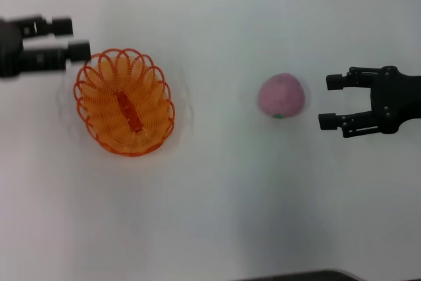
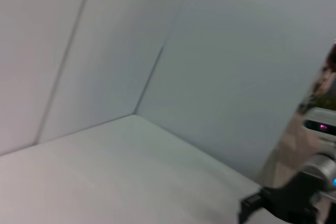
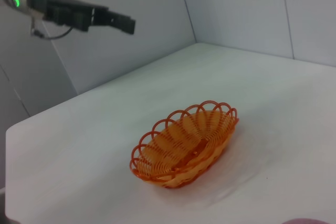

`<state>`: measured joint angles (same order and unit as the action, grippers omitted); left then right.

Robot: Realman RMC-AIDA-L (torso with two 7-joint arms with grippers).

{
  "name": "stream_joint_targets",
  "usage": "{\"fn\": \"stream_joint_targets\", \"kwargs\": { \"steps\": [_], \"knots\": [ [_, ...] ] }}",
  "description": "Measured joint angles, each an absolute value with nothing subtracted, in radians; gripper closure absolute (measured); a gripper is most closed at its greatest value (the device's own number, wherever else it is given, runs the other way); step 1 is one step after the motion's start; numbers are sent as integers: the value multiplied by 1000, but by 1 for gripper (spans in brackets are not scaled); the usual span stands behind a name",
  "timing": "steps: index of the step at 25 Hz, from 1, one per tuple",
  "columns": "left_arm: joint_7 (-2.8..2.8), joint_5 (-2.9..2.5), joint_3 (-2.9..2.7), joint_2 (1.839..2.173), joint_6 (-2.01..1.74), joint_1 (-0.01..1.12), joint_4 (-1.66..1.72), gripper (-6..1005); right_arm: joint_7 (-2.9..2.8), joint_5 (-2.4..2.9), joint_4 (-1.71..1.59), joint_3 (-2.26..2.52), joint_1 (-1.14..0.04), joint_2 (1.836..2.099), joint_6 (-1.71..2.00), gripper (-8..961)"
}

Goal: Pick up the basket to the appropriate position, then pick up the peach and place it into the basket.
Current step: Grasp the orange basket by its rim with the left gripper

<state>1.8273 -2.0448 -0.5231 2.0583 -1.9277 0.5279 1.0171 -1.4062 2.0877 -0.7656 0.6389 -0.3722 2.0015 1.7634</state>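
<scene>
Inspection runs from the robot's left side across to its right, as seen from the head view. The left gripper (image 1: 77, 38) sits at the far left, its two fingers spread apart and holding nothing; the right wrist view shows it raised well above the table (image 1: 217, 215), clear of everything. Just beside it, at roughly four o'clock from its fingertips, lies the basket (image 1: 125, 102), resting flat and empty on the white surface. The basket's long axis runs from about eleven o'clock to five o'clock, so its narrow upper-left end and scalloped rim are the parts closest to the left fingers. Judgement: this arm is clearly the nearer one for the basket, and a descent onto that near rim appears to be the next requirement, since the basket has not yet been lifted. Further right, well apart from the basket, the peach (image 1: 281, 96) sits on the table with a small green spot at its lower edge. The right gripper (image 1: 331, 102) is near it at the peach's three o'clock, fingers spread and empty, the opening facing the fruit. The peach is untouched.
</scene>
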Motion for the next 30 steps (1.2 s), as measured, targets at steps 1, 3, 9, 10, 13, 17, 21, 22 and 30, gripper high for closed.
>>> {"fn": "stream_joint_targets", "kwargs": {
  "steps": [1,3,9,10,13,17,21,22,30],
  "knots": [
    [1867,-2047,-532,2051,-1916,547,1035,144,-1406,2088,-766,639,-374,2002,1763,9],
    [1948,-2053,-564,2039,-1885,573,1083,144,-1406,2088,-766,641,-378,2002,1763,9],
    [2171,-2157,-666,2010,-1787,653,1237,144,-1403,2088,-766,641,-384,2002,1762,8],
    [2205,-2189,-681,2003,-1780,674,1250,144,-1402,2088,-765,641,-384,2002,1762,8],
    [2283,-2277,-719,1987,-1772,733,1264,144,-1402,2088,-765,640,-386,2003,1761,8],
    [2377,-2440,-803,1970,-1758,831,1267,145,-1402,2088,-765,637,-394,2003,1761,8],
    [2417,-2591,-891,1986,-1715,913,1259,145,-1402,2088,-765,640,-405,2005,1760,8],
    [2431,-2643,-940,1992,-1699,938,1242,145,-1402,2088,-765,641,-407,2005,1759,8],
    [2486,-2854,-1176,2054,-1541,1010,1078,147,-1402,2090,-761,644,-409,2008,1746,8]
  ]
}}
